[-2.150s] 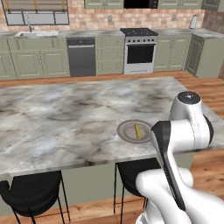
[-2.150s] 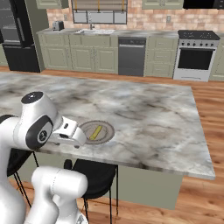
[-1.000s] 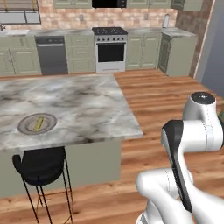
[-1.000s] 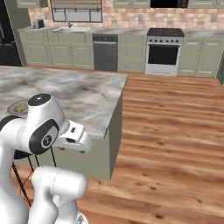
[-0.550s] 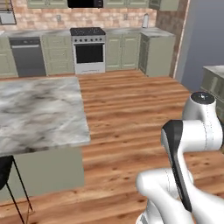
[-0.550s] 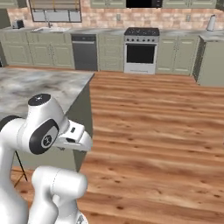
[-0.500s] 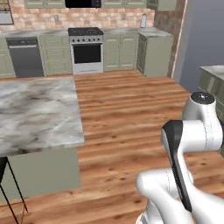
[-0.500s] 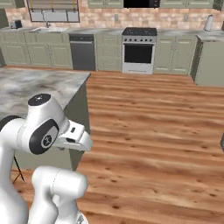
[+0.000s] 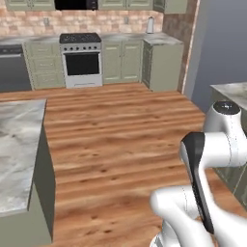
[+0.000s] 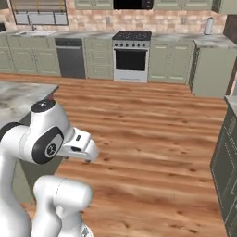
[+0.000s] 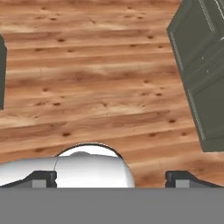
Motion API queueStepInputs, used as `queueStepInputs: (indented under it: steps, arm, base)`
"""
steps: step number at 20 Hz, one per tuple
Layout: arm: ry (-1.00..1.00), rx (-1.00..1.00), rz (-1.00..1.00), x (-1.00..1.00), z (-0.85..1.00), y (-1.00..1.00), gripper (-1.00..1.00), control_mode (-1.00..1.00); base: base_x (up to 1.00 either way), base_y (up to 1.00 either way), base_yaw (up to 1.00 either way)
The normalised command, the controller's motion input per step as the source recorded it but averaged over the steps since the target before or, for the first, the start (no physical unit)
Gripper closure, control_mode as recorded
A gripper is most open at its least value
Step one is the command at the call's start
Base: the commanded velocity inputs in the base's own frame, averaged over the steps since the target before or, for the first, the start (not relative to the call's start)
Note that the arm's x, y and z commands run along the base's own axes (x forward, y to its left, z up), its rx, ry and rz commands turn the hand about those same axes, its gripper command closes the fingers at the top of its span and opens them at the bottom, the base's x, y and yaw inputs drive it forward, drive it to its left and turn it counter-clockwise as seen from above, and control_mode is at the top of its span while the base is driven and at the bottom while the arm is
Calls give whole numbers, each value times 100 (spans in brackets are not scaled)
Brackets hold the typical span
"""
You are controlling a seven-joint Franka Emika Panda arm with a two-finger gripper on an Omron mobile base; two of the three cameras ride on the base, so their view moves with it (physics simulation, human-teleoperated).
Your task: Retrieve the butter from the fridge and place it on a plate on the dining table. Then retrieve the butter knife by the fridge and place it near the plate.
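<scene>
The dining table [image 9: 17, 144] was at the left edge of the left base view, one marble corner and its pale green side showing; in the right base view it was a sliver of marble at the left edge behind the arm. Its visible long edge ran away from the camera toward the wall counters. No plate, butter or butter knife could be made out on the part of the top that showed.

The gripper [image 11: 111, 177] was wide open and empty in the hand view, fingertips [image 11: 43, 178] far apart at the bottom, pointing down at the wooden floor [image 9: 120, 135]. A dark green cabinet [image 11: 201, 65] sat at the upper right of that view.

The stove [image 10: 131, 55] stood against the back wall, the dishwasher [image 10: 71, 58] to its left, and a paper towel roll on the wall counter near its right end. Another marble counter corner [image 9: 231, 91] was at the right edge of the left base view.

Compared with the earlier frames: the whole scene had slid left, so the base had turned or driven. The plate with the yellow butter lying flat on it, near the table's front edge, was in both base views then and had gone out of frame. The table had shrunk to a corner. Gripper opening looked unchanged.
</scene>
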Motion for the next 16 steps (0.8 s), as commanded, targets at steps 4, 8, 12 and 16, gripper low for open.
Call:
queueStepInputs:
  steps: [4,8,12,16]
  arm:
    - [0,0,0,0,0,0,-100,100]
    - [0,0,0,0,0,0,-100,100]
    - [0,0,0,0,0,0,-100,100]
    - [0,0,0,0,0,0,-100,100]
  base:
    - [100,-9,5]
    - [100,0,0]
    - [100,0,0]
    - [100,0,1]
